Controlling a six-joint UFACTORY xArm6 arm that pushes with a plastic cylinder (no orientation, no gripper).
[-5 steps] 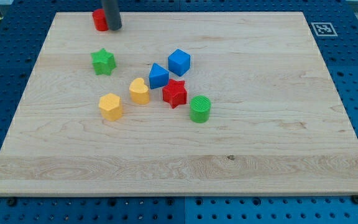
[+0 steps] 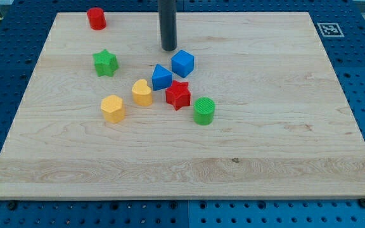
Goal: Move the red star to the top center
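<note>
The red star (image 2: 178, 95) lies near the middle of the wooden board (image 2: 284, 126), touching the blue triangular block (image 2: 161, 77) on its upper left. The blue cube (image 2: 182, 63) sits just above it. My tip (image 2: 168, 49) stands on the board just above and left of the blue cube, a short gap away, and well above the red star.
A green cylinder (image 2: 203, 111) lies below and right of the red star. A yellow heart (image 2: 142, 92) and a yellow hexagon (image 2: 113, 108) lie to its left. A green star (image 2: 105, 63) sits further left, and a red cylinder (image 2: 96, 18) at the top left.
My tip has moved right and down from beside the red cylinder to just above the blue cube. Only the red cylinder has moved, slightly left.
</note>
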